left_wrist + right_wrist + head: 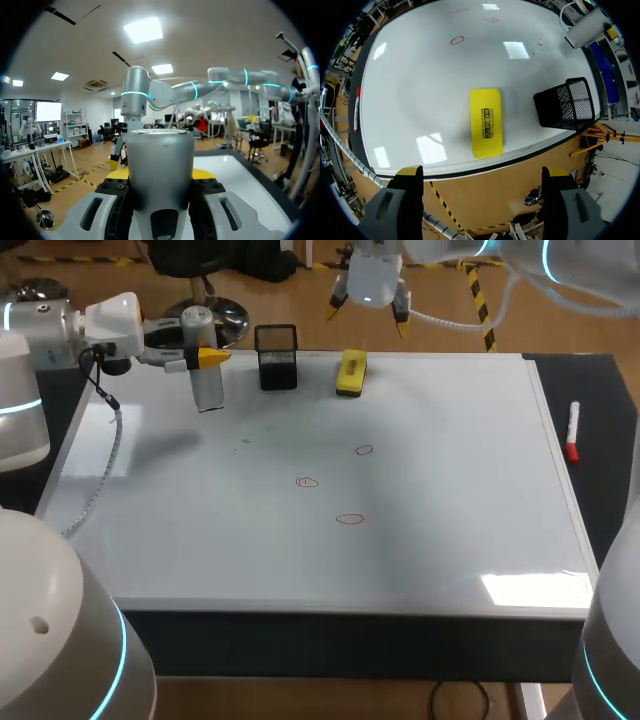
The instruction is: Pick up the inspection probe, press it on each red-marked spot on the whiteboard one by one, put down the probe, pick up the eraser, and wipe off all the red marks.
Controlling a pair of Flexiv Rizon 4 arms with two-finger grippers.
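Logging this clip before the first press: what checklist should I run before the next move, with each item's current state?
1. Probe clamped in left gripper: ok.
2. Three red marks uncovered on the whiteboard: ok.
3. Probe above a mark: not ok, it is near the mesh holder.
4. Right gripper open, away from marks: ok.
5. Eraser off the marks: ok.
6. Probe tip state: cannot tell.

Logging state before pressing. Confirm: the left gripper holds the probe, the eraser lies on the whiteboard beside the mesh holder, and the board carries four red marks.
Wrong count: the head view shows three red marks, not four. The rest stands: the left gripper holds the probe, and the eraser lies on the whiteboard beside the mesh holder.
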